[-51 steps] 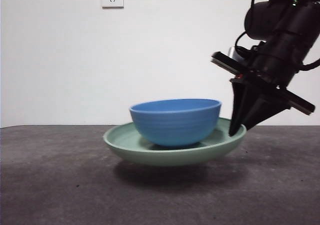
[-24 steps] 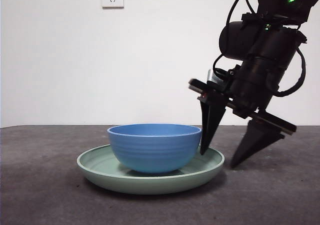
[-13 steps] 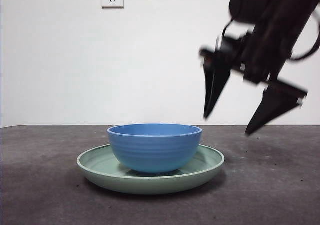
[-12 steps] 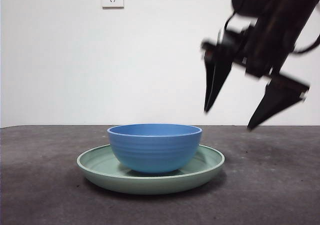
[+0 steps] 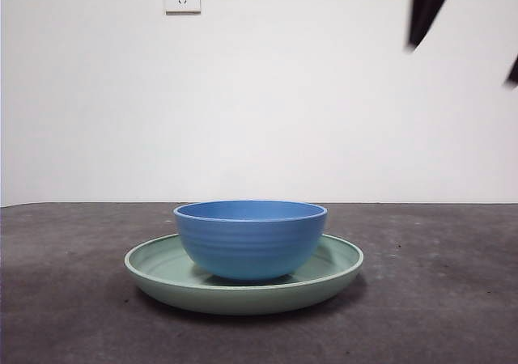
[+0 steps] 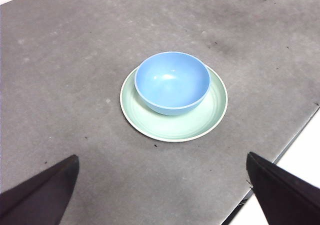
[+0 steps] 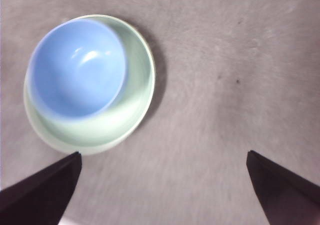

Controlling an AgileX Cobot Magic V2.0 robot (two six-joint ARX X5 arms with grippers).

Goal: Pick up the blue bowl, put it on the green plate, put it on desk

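Now your right gripper (image 7: 162, 195) is wide open and empty — keep it high off the blue bowl (image 5: 250, 238) on the green plate (image 5: 243, 286).

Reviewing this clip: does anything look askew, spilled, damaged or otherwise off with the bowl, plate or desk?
Nothing stands out. The blue bowl sits upright and empty in the green plate, which lies flat on the desk. Both grippers, left and right, are open and clear.

blue bowl (image 6: 172, 82) upright in green plate (image 6: 205, 122) | plate on desk (image 6: 65, 80)
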